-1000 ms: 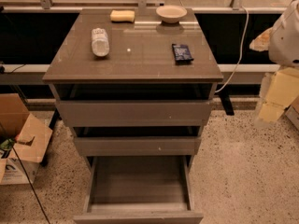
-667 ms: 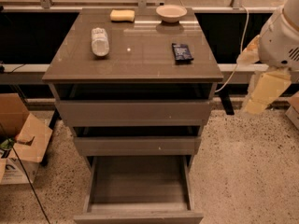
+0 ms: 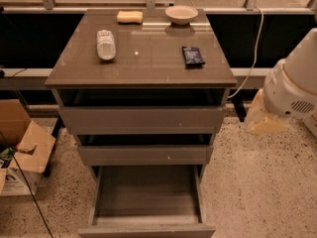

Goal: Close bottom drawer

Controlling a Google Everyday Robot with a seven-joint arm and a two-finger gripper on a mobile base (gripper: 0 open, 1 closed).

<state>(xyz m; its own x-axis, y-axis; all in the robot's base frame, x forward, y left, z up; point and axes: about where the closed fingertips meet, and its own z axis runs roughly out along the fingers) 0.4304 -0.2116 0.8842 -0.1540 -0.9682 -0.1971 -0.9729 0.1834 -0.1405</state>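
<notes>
The bottom drawer (image 3: pixel 146 230) is the lowest of three grey-brown drawers in the cabinet (image 3: pixel 143 68). It is pulled far out toward me, and its shallow grey inside shows with nothing in it. Its flat front lies at the bottom edge of the view. My white arm (image 3: pixel 296 86) comes in from the right. The pale yellowish gripper (image 3: pixel 264 118) hangs to the right of the cabinet, level with the top drawer, well apart from the bottom drawer and touching nothing.
The two upper drawers (image 3: pixel 141 120) stand slightly out. On the cabinet top lie a plastic bottle (image 3: pixel 105 43), a yellow sponge (image 3: pixel 130 17), a bowl (image 3: pixel 181 14) and a dark packet (image 3: pixel 192 55). A cardboard box (image 3: pixel 22 150) sits on the floor at left. A white cable (image 3: pixel 255 48) hangs at right.
My arm and gripper have moved left and down, further into view and closer to the cabinet's right side. The drawers have not moved.
</notes>
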